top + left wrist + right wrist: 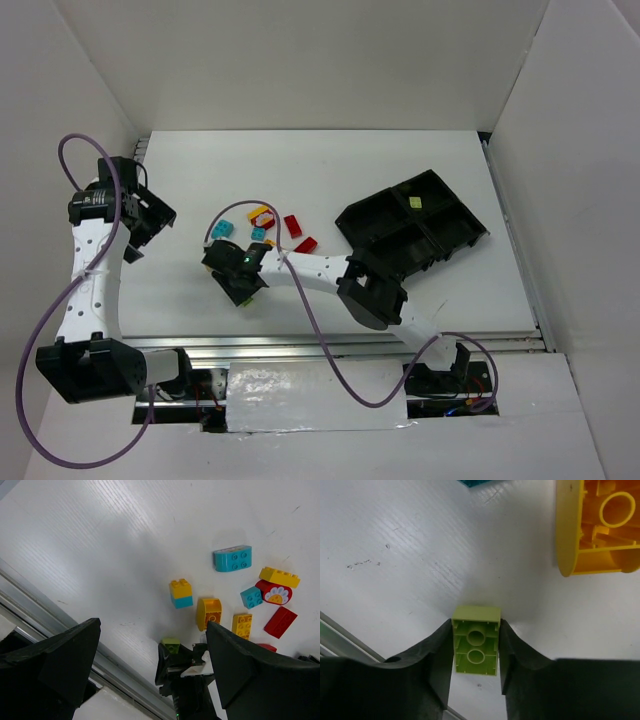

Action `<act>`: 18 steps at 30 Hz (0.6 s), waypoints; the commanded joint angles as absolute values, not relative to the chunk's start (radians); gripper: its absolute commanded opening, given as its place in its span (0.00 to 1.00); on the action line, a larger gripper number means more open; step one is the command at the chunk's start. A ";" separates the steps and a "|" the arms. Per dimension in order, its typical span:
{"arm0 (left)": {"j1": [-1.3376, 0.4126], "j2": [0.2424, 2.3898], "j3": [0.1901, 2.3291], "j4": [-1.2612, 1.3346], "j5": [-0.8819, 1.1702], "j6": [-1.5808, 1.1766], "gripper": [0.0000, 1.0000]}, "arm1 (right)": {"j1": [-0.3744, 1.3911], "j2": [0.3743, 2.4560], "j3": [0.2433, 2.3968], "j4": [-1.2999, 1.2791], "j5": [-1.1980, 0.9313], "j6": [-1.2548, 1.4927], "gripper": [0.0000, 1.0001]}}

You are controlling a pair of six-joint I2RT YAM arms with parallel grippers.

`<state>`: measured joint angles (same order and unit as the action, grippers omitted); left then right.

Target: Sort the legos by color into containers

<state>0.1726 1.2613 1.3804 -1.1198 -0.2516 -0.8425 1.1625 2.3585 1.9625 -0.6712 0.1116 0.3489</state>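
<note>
My right gripper [240, 286] [476, 647] is shut on a light green brick [476, 640], seen hollow side up, low at the table near its front edge. The brick also shows in the left wrist view [171, 644]. Other legos lie just beyond: a cyan brick [233, 558], a yellow-on-cyan one [180, 593], a yellow-orange curved one [209, 613] [597, 527], a yellow one [242, 625] and red ones [280, 622] [292, 225]. The black tray [352, 222] sits at the right, with one green brick [415, 202] in a far compartment. My left gripper [150, 225] [152, 630] is open and empty, held high at the left.
White walls enclose the table on the left, back and right. A metal rail [330, 345] runs along the table's front edge, close to my right gripper. A purple cable [320, 330] loops along the right arm.
</note>
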 commanded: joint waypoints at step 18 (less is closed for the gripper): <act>0.017 1.382 1.368 -0.900 0.005 -0.631 0.99 | 0.385 1.828 1.803 -0.800 0.320 0.601 0.00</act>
